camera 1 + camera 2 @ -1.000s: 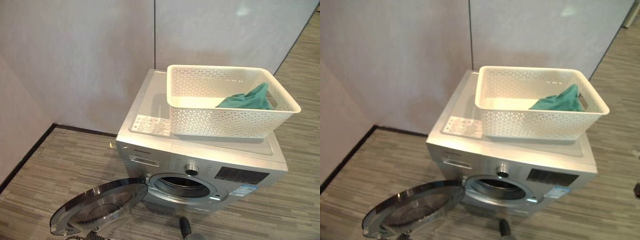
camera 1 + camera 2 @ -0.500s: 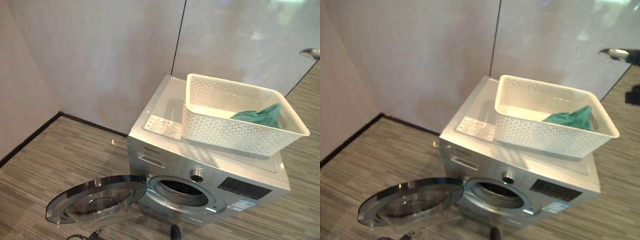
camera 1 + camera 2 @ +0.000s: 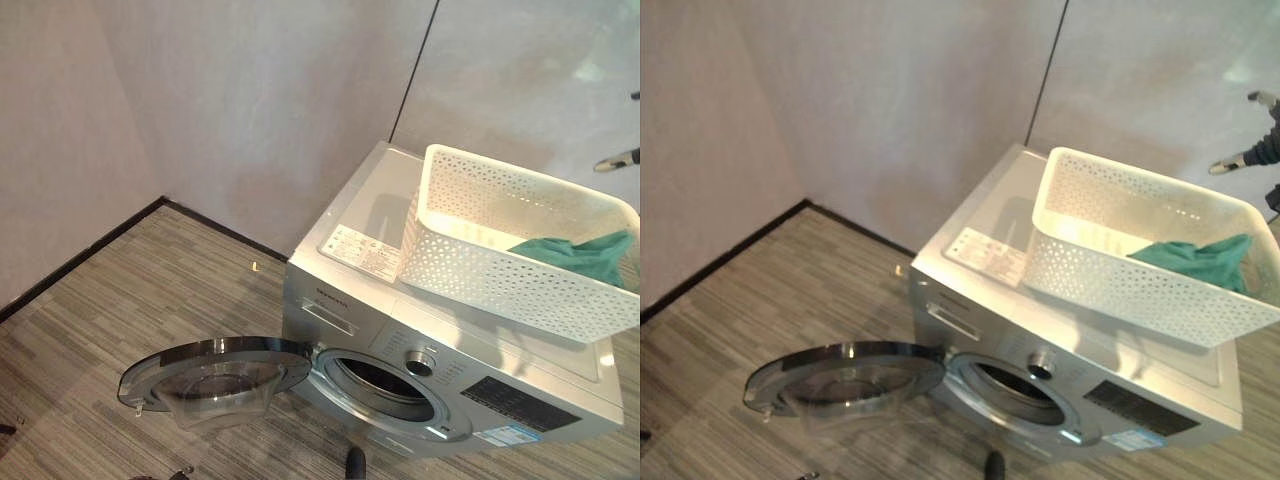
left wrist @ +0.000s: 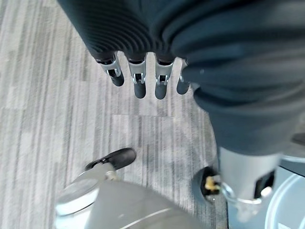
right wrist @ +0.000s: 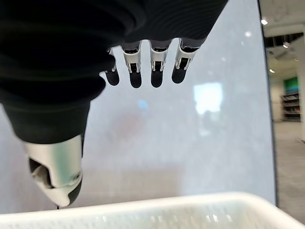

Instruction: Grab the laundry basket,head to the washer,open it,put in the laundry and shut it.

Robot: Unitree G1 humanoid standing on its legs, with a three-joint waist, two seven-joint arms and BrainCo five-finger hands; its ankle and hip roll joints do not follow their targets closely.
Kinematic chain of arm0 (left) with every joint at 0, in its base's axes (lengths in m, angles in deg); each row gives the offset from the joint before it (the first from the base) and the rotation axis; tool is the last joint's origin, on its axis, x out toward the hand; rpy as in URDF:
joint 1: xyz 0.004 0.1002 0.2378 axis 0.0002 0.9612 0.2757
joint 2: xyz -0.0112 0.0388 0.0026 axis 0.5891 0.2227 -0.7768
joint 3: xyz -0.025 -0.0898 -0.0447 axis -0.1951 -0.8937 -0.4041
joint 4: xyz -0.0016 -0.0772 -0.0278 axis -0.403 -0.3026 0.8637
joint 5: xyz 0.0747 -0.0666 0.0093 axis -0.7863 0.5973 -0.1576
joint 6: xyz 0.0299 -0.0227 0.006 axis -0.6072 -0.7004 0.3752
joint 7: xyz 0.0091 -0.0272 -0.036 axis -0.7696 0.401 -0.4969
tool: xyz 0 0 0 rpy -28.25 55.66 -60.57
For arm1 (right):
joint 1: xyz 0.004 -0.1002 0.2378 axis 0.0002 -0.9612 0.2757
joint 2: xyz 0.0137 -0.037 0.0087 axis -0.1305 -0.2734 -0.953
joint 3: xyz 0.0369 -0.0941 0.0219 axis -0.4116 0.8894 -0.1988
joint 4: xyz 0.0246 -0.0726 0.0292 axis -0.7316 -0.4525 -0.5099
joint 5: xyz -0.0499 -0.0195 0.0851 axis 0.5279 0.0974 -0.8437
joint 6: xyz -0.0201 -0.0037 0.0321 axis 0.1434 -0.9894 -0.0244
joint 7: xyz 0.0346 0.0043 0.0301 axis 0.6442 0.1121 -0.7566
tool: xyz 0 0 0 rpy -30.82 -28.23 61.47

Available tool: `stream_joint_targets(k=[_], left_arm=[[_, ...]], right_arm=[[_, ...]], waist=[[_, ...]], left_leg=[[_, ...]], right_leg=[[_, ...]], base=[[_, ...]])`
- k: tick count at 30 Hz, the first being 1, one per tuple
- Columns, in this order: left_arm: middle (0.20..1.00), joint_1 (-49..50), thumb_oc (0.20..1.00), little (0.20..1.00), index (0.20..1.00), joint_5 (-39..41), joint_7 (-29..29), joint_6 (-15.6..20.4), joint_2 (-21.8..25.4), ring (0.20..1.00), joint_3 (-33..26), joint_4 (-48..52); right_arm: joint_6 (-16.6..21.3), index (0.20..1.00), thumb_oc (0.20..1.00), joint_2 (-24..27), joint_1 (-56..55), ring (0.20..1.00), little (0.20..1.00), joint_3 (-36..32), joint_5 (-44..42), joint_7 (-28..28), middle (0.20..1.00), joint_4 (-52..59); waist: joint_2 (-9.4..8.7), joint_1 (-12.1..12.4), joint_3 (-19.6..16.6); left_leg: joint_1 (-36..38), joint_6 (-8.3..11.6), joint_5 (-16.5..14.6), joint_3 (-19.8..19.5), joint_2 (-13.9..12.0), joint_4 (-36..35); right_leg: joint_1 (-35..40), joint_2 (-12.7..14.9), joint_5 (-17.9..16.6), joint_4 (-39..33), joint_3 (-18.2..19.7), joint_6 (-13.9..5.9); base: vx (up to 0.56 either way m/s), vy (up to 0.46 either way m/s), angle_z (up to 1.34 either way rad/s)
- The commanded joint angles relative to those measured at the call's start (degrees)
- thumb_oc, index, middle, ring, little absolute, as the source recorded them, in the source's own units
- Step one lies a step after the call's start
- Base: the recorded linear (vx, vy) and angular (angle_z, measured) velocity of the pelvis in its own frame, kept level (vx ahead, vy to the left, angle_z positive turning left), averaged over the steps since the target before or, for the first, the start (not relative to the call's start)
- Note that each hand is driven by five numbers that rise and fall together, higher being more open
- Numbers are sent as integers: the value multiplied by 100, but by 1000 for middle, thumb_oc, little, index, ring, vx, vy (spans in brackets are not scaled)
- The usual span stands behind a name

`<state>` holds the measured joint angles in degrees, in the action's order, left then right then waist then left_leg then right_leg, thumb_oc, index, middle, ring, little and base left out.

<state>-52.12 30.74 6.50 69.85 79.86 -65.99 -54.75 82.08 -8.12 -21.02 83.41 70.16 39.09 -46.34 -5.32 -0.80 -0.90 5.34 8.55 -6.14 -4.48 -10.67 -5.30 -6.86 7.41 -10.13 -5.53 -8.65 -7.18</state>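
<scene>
Walls of pale grey panels (image 3: pixel 250 100) stand behind the silver front-loading washing machine (image 3: pixel 380 310), which sits on the striped grey floor (image 3: pixel 90 330) with its round glass door (image 3: pixel 215 372) swung wide open toward the robot's left, so the dark drum opening (image 3: pixel 385 385) is free. On top of the machine rests the white perforated plastic laundry basket (image 3: pixel 500 265), with its long axis running along the machine's top toward the right, and inside it, at its right end, lies the crumpled teal cloth (image 3: pixel 590 255). The right hand (image 5: pixel 143 67) hangs just above the basket's rim with its fingers straight and relaxed, holding nothing; its tips also show at the right edge of the head views, above the cloth (image 3: pixel 1240 160). The left hand (image 4: pixel 138 78) is low over the floor beside the door, fingers also straight and empty. In my judgement the right hand is the nearer one to the cloth and should go down into the basket's right end. Compared with one second earlier, the whole view has swung to the left, so the machine now sits further right in the picture; basket and cloth keep their place on it.
</scene>
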Motion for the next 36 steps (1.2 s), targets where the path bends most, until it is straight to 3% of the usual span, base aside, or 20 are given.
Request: stream_joint_targets(k=[1,14,25,36], left_arm=[[1000,-268,1000,1000,1000,258,51,73,280,1000,196,-290],[1000,-336,1000,1000,1000,335,207,101,121,1000,418,-143],[1000,-292,1000,1000,1000,332,259,88,214,1000,386,-71],[1000,-134,1000,1000,1000,417,359,49,108,1000,336,-31]], right_arm=[[-34,1000,1000,41,705,1000,1000,234,92,-142,1000,-529],[-19,1000,1000,239,590,1000,1000,648,437,-521,1000,-720],[-55,1000,1000,70,152,1000,1000,386,454,-724,1000,-767],[-106,1000,1000,173,-261,1000,1000,222,591,-895,1000,-663]], waist=[[-383,68,64],[-381,130,160],[-515,219,200],[-402,234,281]], left_leg=[[-103,-11,-191,46,-169,340],[-443,70,11,-225,-256,285],[-477,47,-85,-254,-284,395],[-539,61,-2,-289,-310,356]], right_leg=[[16,658,353,245,-36,-505],[50,603,434,177,-303,-464],[69,559,452,193,-266,-458],[28,552,486,198,-301,-435]], base=[[5,-24,10],[4,-13,14],[2,2,2],[2,2,1]])
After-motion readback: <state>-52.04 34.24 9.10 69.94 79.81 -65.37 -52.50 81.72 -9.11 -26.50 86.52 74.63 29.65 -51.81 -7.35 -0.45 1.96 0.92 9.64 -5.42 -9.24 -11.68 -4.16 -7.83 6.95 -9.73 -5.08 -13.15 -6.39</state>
